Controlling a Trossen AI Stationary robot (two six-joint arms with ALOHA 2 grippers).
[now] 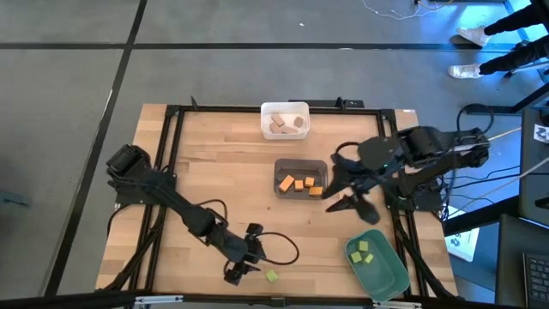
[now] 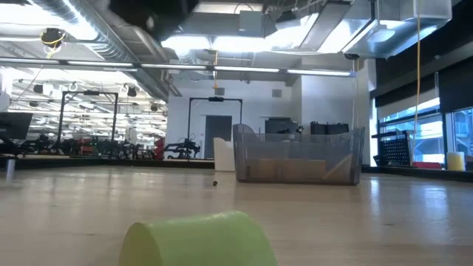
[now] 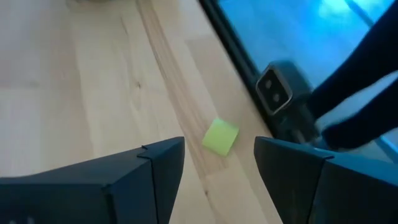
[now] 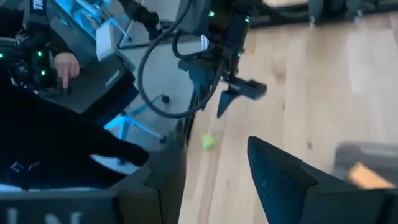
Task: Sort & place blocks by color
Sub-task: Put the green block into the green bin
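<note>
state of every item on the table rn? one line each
White bin: holds tan blocks.
Grey bin: holds orange blocks.
Green bin: holds three green blocks.
Loose green block: on table, ungrasped.
Left end effector: open, beside loose block.
Right end effector: open, empty, beside grey bin.

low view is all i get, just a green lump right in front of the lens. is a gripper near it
Observer: Yes. The left gripper hangs just beside that light green block, fingers open, nothing held.
Operator: block loose on the table or in a bin
Observer: Loose on the table, near its front edge, apart from all bins.
Operator: where's the green bin then
Observer: The green bin sits at the front right corner, with three light green blocks inside.
Operator: right arm busy
Observer: The right gripper hovers open and empty beside the dark grey bin of orange blocks.
</note>
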